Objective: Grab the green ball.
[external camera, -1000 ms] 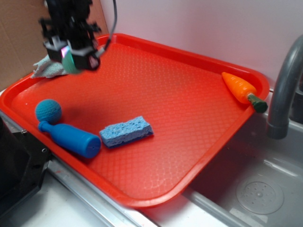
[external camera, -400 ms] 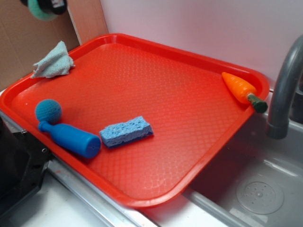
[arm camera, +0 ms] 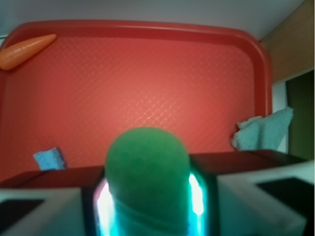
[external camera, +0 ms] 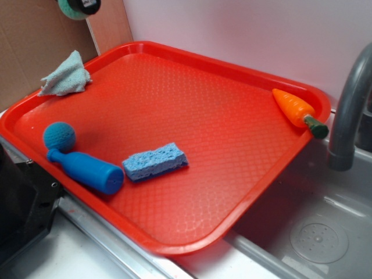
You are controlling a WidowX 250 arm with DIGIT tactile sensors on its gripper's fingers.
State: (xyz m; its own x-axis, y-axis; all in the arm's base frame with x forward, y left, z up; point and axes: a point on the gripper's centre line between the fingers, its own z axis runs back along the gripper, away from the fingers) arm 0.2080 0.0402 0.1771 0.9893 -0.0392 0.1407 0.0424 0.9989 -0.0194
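The gripper (arm camera: 147,206) was high above the red tray (external camera: 232,145), almost out of the exterior view at the top left corner. Its jaws were closed on the green ball (arm camera: 147,172), which sat tightly between the two fingers (arm camera: 44,206), touching both of them. In the exterior view only a small part of the green ball (external camera: 71,8) was visible, above the far left corner of the tray.

On the tray, the grey cloth (external camera: 65,74) lay at the far left edge. The blue ball (external camera: 59,135) was near the left front edge, touching the thin end of the blue bowling pin (external camera: 87,170). The blue sponge (external camera: 154,161) lay just beside the pin, toward the middle of the tray. The orange carrot (external camera: 297,110) rested at the far right corner, near the grey faucet (external camera: 349,110).
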